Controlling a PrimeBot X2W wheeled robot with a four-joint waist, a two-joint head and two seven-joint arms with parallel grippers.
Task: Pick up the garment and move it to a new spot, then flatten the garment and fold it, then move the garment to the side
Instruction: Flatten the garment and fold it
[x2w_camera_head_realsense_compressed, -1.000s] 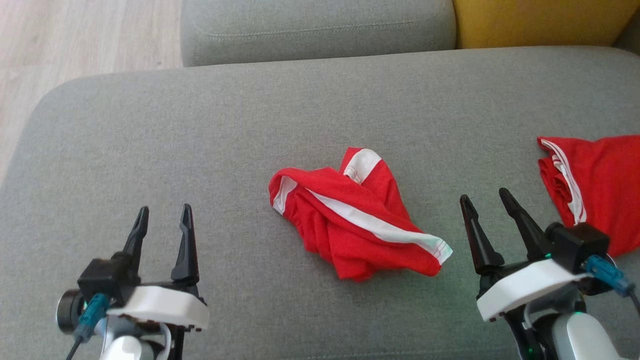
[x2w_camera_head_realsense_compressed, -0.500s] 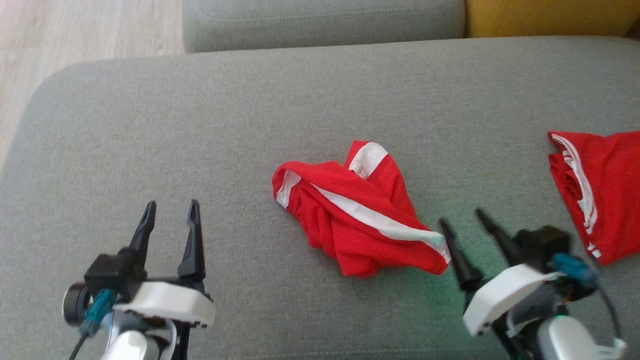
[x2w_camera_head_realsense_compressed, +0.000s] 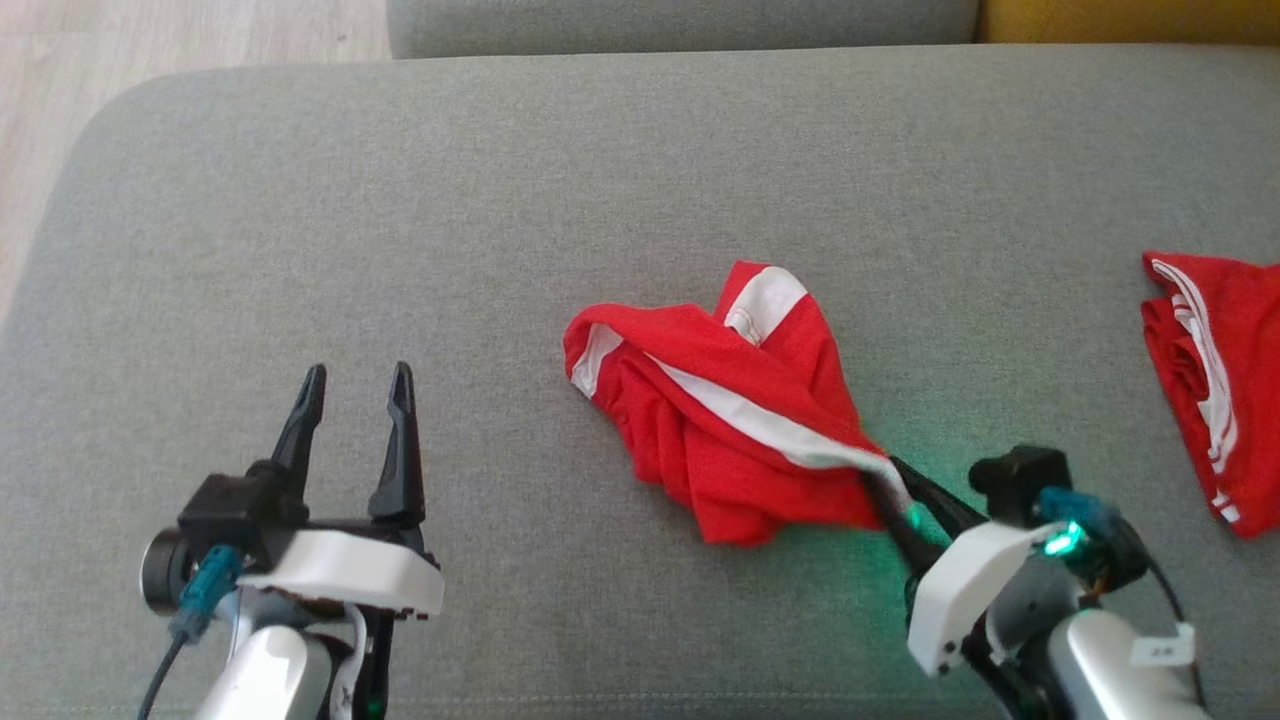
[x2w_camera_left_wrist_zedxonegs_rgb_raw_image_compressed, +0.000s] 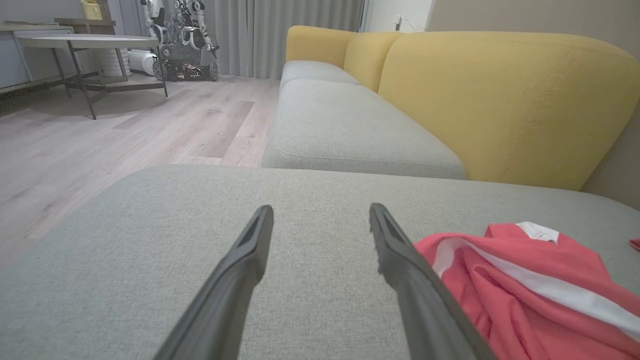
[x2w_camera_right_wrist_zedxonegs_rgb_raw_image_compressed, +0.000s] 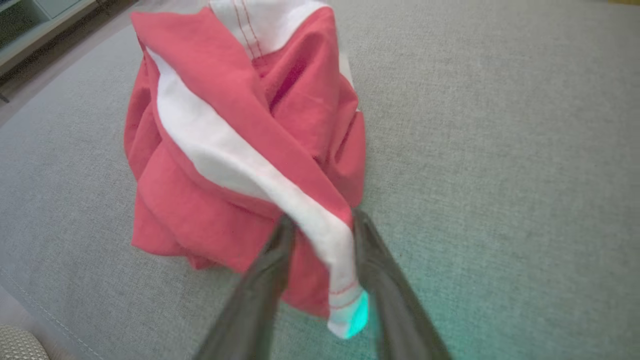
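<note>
I find the garment (x2w_camera_head_realsense_compressed: 730, 420) crumpled near the centre of the grey cushion (x2w_camera_head_realsense_compressed: 600, 150). The right gripper (x2w_camera_right_wrist_zedxonegs_rgb_raw_image_compressed: 322, 217) sits at its 4 o'clock corner, fingers touching both sides of the white stripe; I cannot tell if it is clamped. The left gripper (x2w_camera_head_realsense_compressed: 358, 370) is released at 8 o'clock, well apart.

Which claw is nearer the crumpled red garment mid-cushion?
Right. The right claw straddles the crumpled red garment at its white-striped corner, fabric between its jaws; the left claw stands open well to the garment's left, apart from it.
</note>
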